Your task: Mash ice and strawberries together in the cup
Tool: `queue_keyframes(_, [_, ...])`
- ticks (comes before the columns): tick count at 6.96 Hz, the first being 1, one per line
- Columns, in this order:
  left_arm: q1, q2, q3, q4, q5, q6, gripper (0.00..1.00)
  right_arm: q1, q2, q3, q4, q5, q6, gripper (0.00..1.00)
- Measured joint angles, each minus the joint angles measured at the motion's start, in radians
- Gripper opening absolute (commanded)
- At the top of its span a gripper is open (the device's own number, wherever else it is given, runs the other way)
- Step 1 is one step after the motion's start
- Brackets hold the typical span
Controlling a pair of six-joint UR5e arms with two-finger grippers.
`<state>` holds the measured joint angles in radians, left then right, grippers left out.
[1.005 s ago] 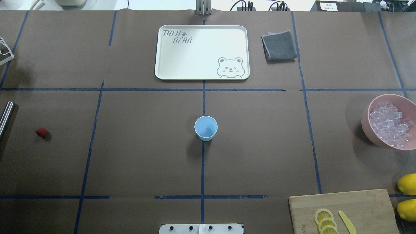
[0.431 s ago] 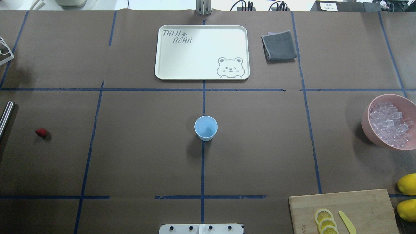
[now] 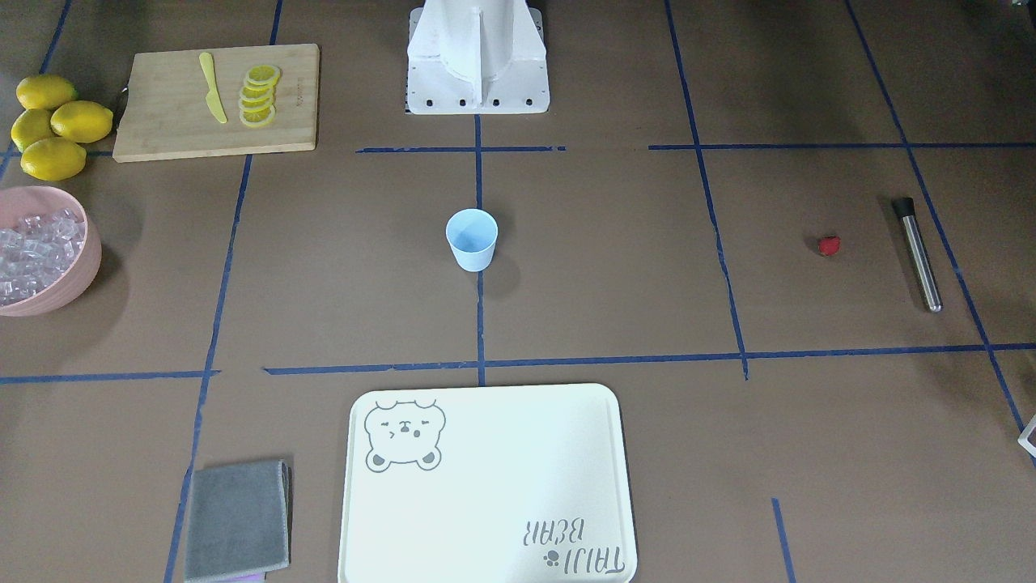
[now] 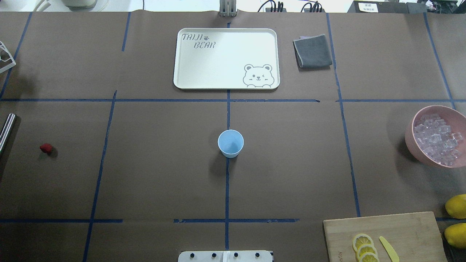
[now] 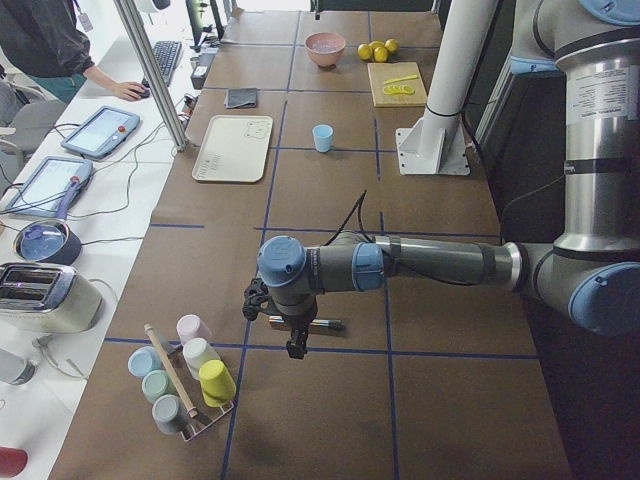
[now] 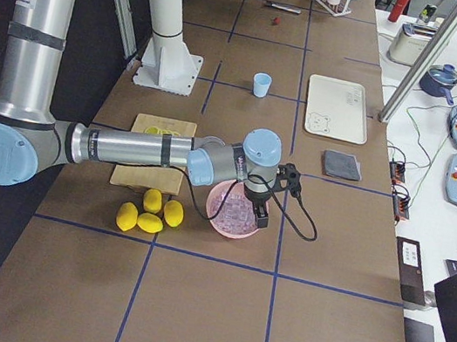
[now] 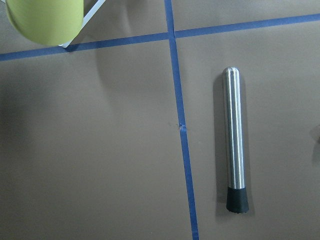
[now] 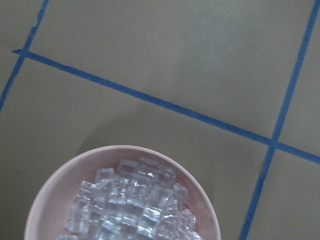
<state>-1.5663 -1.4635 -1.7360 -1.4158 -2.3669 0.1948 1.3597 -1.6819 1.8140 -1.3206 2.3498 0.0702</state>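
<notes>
- Nothing on the table [image 4: 145, 174] has moved compared with the overhead pictures of a second ago. The cup [image 4: 230, 143], the strawberry [image 4: 46, 148] and the pink bowl [image 4: 410, 147] are in the same places, and no arm enters that view.
- Nearest to the robot's base, on its right side, lie a cutting board [image 4: 404, 227] with lemon slices [image 4: 364, 247] and a yellow knife [image 4: 389, 248]. Whole lemons [image 4: 457, 206] sit just beside the board. I judge that this task does not need them.
- Further out, the cup stands upright and alone in the middle of the table. Its inside looks empty. This central place probably lets both arms reach it.
- The strawberry lies well apart from the cup, toward the robot's left. Near it, still further left, a metal rod [image 7: 233, 135] lies flat. It is probably the masher.
- The left gripper [image 5: 292, 345] hangs over this rod, likely so that it can pick the rod up. The wrist view shows the rod lying free, a little to the side of the middle, with no fingers around it. I cannot tell whether the jaws are apart or together.
- The ice [image 4: 437, 140] is all in the pink bowl at the robot's right edge, well apart from the cup. The right gripper [image 6: 259, 219] hangs above this bowl, and its wrist view sees the cubes at the lower edge. Here too I cannot tell how the jaws stand.
- Farthest from the robot are a tray [image 4: 225, 58] and a folded grey cloth [image 4: 313, 51]. The tray carries nothing.
</notes>
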Motion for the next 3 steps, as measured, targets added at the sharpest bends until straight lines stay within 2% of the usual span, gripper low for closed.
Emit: queue_keyframes(3, [0.0,0.003,-0.005,-0.003,-0.001,0.0,1.0,-0.158,-0.006,0.073,0.003,-0.008,0.18,0.98])
